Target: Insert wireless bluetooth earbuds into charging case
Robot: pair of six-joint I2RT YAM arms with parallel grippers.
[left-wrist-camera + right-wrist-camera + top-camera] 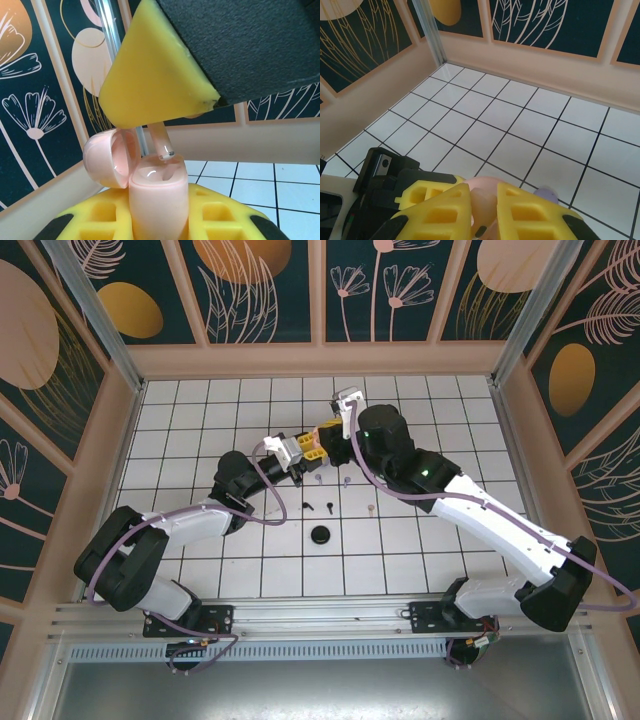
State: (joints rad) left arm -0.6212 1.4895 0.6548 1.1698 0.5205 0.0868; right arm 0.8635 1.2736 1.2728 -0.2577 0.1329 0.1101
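Right gripper [483,200] is clamped on the pink earbud [162,144], stem down, tip just above the open pink case [157,192]. Left gripper [160,222] pinches that case upright, its lid [107,160] swung out to nine o'clock. The danger: the stem looks tilted and seems close to the twelve o'clock rim, so a straight push could catch the edge, jam, or twist the case in its grip. Released too soon, the bud could bounce to the table [400,560], where a loose pink bud [371,510] lies at four o'clock and black buds [328,507] at six.
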